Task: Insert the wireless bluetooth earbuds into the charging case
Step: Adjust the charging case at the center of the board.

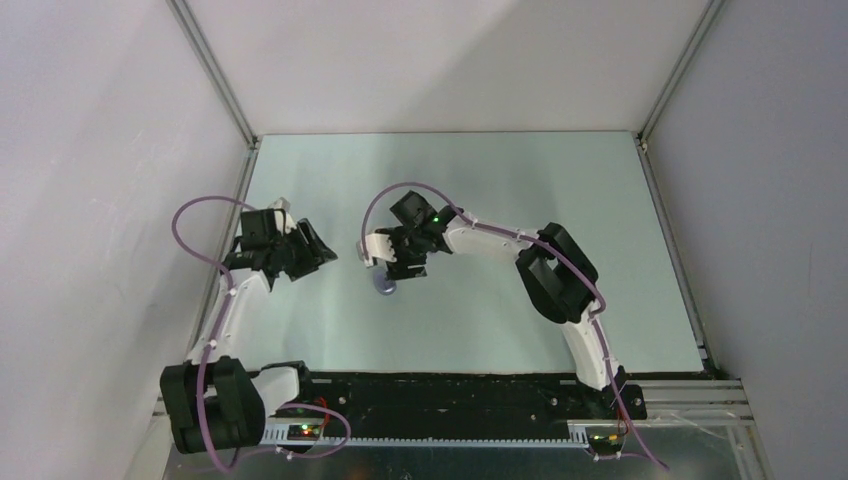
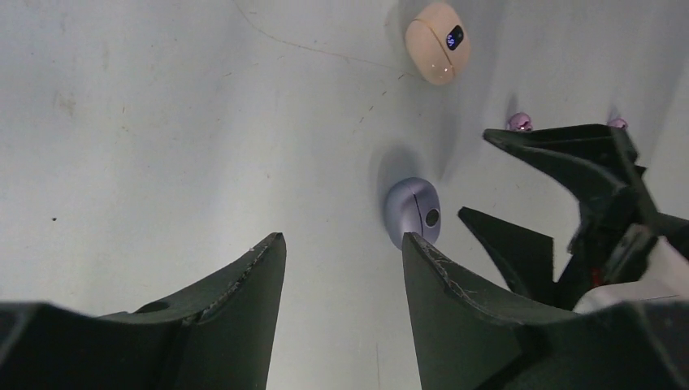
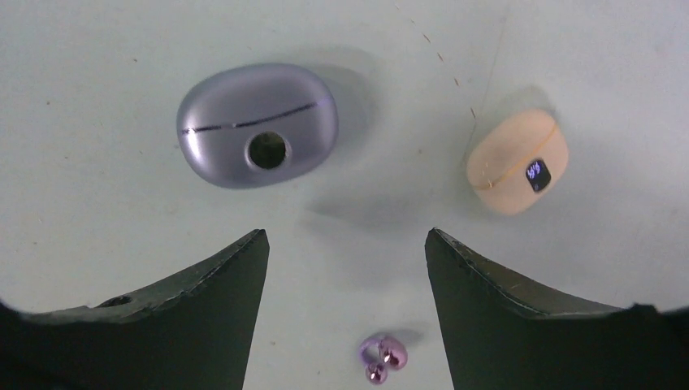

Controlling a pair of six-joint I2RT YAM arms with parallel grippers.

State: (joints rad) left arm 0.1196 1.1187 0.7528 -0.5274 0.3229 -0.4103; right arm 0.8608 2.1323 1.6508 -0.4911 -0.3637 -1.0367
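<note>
**Status.** Both grippers are open and empty. The right gripper [image 3: 345, 309] hangs over the table [image 3: 97, 65] with its jaws wide. One purple earbud [image 3: 382, 357] lies on the surface between them, untouched. The left gripper [image 2: 341, 317] has its jaws apart with nothing in them, and it points toward the purple case [image 3: 256, 126].

**Location of parts.** The purple case lies flat near the right gripper. The cream case [image 3: 517, 162] lies farther off, apart from it. A second purple earbud [image 2: 617, 123] shows in the left wrist view, close behind the right gripper's fingers. I cannot find the cream earbuds in any view.

**Hazards, as I judge them.**
1. Both cases appear shut, with an unbroken seam line on each. Bringing an earbud over before a lid is raised would leave nowhere to seat it.
2. The earbud is tiny and rounded. An off-centre pinch could flick it away across the smooth table.
3. The case is a smooth pebble. Pressing on it with one finger could spin or slide it unless the other arm braces it.
4. The arms work close together, and the right gripper's fingers already fill part of the left wrist view. Moving both toward the purple case at once risks a collision.
5. Mixing colours would put an earbud in the wrong case.
</note>
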